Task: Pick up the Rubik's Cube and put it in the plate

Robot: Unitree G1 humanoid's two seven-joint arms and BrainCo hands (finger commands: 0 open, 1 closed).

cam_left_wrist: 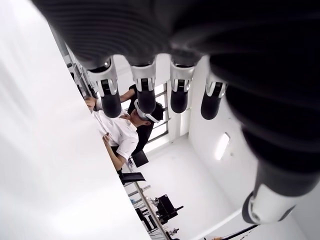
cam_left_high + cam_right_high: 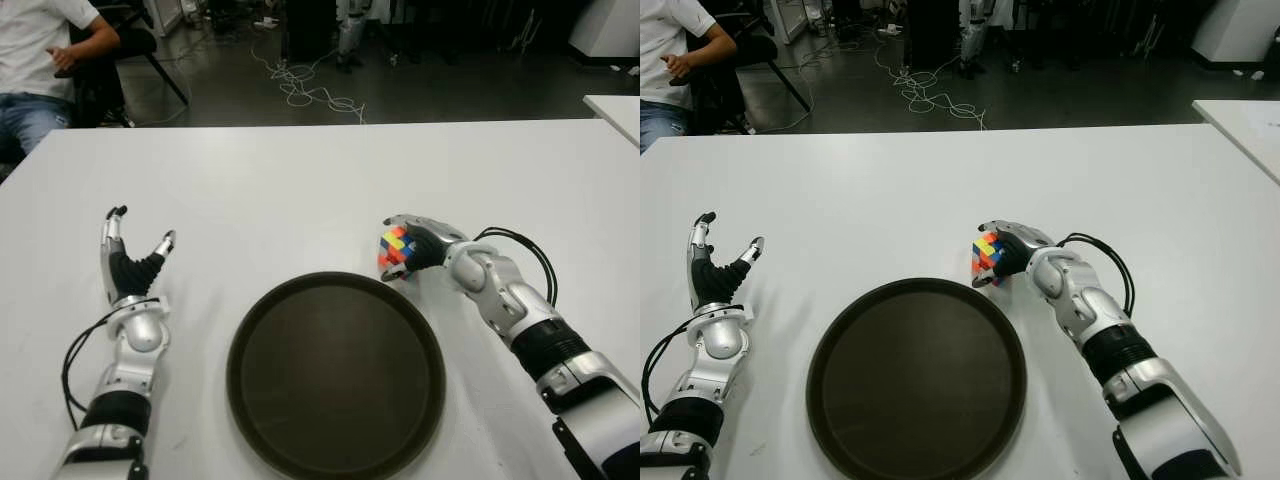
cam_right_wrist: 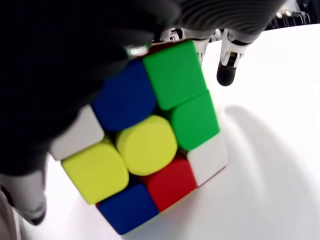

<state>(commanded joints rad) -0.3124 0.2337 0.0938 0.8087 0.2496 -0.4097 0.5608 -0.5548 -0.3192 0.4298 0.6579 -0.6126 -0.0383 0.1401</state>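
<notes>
The Rubik's Cube (image 2: 396,251) sits at the far right rim of the dark round plate (image 2: 335,372), just outside it. My right hand (image 2: 418,243) is open around the cube, fingers not yet closed on it. Close up in the right wrist view the cube (image 3: 150,150) shows yellow, blue, green and red stickers, one corner tipped toward the white table (image 3: 270,165). I cannot tell whether it touches the table. My left hand (image 2: 133,262) stands to the left of the plate, fingers spread upward and holding nothing.
A seated person (image 2: 40,60) is at the far left beyond the table edge. Cables (image 2: 300,85) lie on the dark floor behind. A second white table corner (image 2: 615,110) shows at the far right.
</notes>
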